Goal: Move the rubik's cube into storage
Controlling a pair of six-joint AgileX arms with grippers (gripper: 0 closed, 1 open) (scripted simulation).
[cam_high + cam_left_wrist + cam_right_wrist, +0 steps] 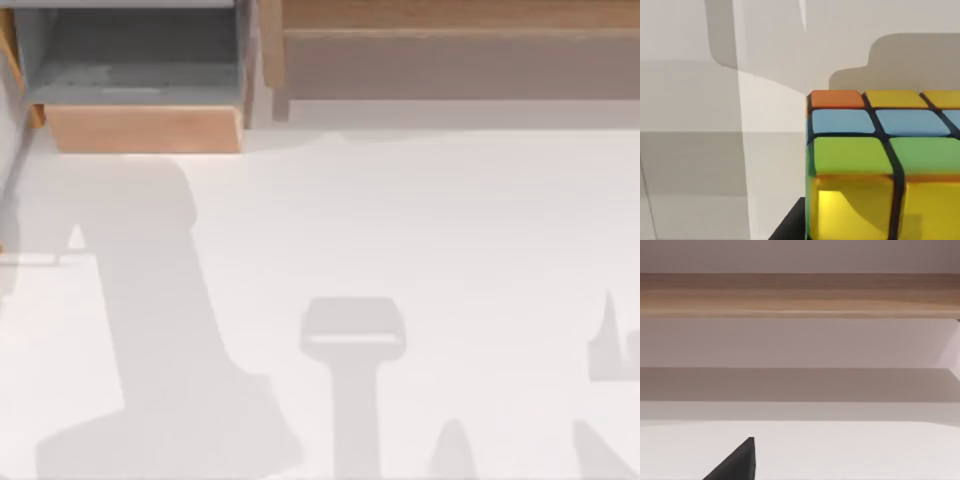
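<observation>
Rubik's cube [880, 165] looms close (left wrist), drawer [145, 128] overhead.

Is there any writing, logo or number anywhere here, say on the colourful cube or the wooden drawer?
None: no text can be read.
rubik's cube: plain coloured squares, no logo.
drawer: bare wooden face panel, no label.
shelf: plain wood.

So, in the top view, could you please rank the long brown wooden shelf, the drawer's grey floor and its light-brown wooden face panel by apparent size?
1. Long brown wooden shelf, cut by the frame.
2. Grey drawer floor.
3. Light-brown wooden face panel.
</observation>
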